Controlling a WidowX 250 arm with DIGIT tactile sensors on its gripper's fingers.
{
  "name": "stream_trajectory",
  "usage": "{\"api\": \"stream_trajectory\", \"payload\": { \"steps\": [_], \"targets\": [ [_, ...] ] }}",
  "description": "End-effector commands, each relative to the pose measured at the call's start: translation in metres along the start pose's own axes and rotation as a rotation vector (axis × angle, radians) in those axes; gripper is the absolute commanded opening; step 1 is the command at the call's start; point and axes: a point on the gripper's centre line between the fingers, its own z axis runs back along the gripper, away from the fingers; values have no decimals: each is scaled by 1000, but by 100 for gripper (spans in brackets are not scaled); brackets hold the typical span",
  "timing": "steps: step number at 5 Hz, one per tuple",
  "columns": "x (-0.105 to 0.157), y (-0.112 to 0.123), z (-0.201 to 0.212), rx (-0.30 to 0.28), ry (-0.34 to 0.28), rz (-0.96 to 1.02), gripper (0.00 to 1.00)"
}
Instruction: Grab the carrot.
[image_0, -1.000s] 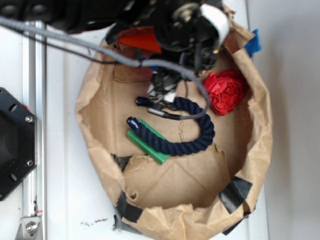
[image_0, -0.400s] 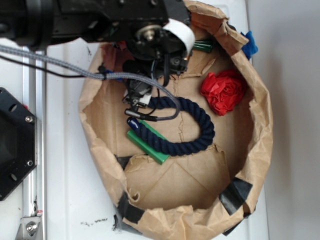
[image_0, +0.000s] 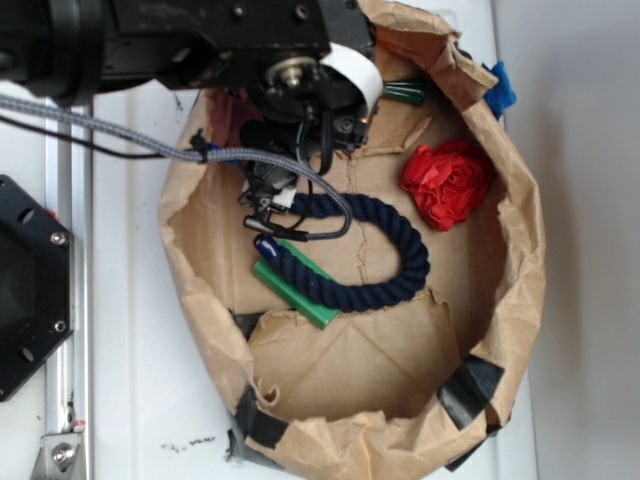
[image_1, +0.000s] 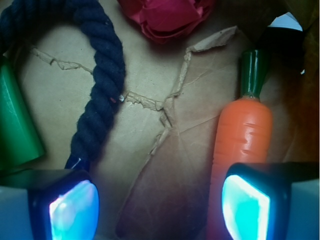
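The carrot (image_1: 242, 135) is glossy orange with a dark green stem, and it lies on the brown paper floor at the right of the wrist view. In the exterior view only the carrot's stem (image_0: 405, 92) shows by the bag's far wall; the arm hides the orange body. My gripper (image_1: 160, 210) is open, with bare paper between the lit pads (image_1: 75, 210). The right finger sits over the carrot's thin end, and the left finger is by the rope's end. From outside, the gripper (image_0: 265, 178) hangs low inside the bag under the black arm.
A navy rope (image_0: 405, 255) curls across the bag floor over a flat green block (image_0: 295, 290). A red paper ball (image_0: 448, 182) lies at the right. The crumpled paper bag wall (image_0: 525, 250) rings everything. A black mount (image_0: 30, 285) and a metal rail stand outside on the left.
The arm has moved left across the bag over the last second. It now covers the carrot's orange body and uncovers its green stem. Since 0.4 s ago it has barely shifted.
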Motion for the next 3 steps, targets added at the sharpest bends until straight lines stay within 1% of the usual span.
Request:
{"api": "stream_trajectory", "payload": {
  "steps": [1,2,3],
  "targets": [
    [18,23,3,24,-52,41,100],
    [32,34,-4,20,-56,38,100],
    [38,37,-2,23,-61,31,100]
  ]
}}
